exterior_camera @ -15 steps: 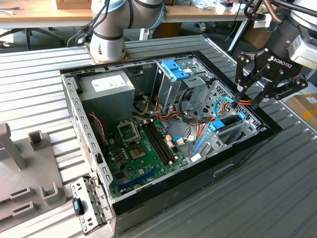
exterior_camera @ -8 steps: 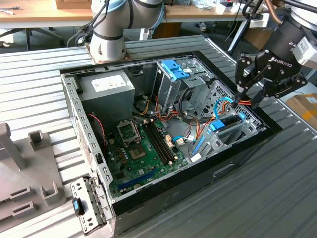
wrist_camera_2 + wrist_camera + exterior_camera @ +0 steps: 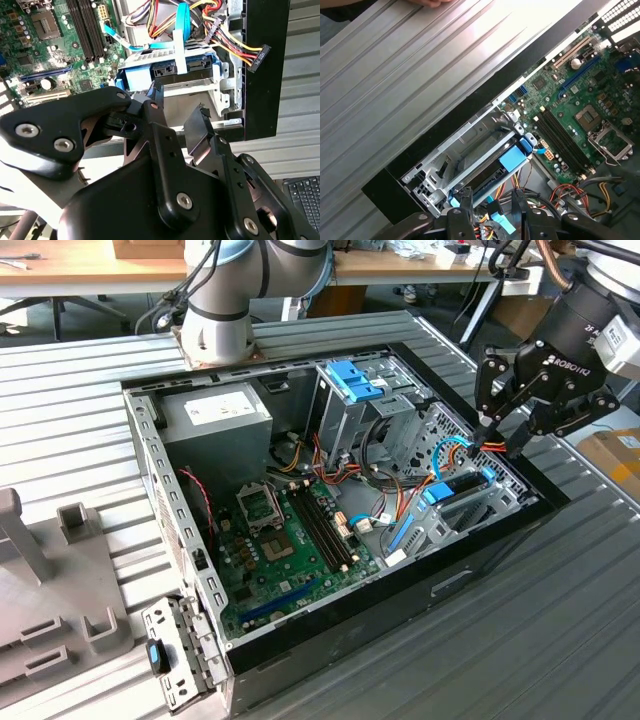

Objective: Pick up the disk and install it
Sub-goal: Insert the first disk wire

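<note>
The disk lies in the low drive bay at the open computer case's front corner, on the exterior view's right. Its light-blue carrier rail frames the dark drive body, and a pale blue cable crosses over it. In the first wrist view the disk sits inside the silver bay frame. My gripper hovers just above the bay, beside the orange and yellow cables. Its black fingers stand apart with nothing between them, and the gripper is open over the disk's cable end.
The case rests on a ribbed metal table. Inside are the green motherboard, a grey power supply and a silver drive cage with a blue tab. A loose bracket lies at the case's near corner.
</note>
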`<state>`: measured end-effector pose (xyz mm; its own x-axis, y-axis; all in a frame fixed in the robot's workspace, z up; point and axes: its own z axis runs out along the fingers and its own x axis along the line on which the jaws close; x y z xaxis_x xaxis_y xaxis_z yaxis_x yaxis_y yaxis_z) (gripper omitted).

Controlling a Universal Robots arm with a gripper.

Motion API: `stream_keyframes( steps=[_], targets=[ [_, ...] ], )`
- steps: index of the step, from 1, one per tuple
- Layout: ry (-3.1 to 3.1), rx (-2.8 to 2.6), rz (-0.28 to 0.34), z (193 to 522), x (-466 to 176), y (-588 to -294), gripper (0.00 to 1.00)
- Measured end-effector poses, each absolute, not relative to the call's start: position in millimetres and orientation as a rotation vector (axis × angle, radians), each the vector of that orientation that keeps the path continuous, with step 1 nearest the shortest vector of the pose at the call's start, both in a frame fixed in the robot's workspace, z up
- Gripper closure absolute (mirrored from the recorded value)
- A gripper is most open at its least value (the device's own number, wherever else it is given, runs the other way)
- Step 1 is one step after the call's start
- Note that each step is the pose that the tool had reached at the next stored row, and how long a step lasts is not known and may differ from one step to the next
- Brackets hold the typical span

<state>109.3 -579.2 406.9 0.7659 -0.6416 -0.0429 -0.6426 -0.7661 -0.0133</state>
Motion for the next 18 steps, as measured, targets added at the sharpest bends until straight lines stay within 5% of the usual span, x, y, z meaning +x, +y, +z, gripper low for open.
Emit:
stream_keyframes(
  steps=[10, 18],
  targets=[
    [0.992, -2.926, -0.026, 406.5, 109.7, -579.1, 0.56],
    [0.975, -2.932, -0.026, 405.9, 134.7, -579.1, 0.56]
  ],
)
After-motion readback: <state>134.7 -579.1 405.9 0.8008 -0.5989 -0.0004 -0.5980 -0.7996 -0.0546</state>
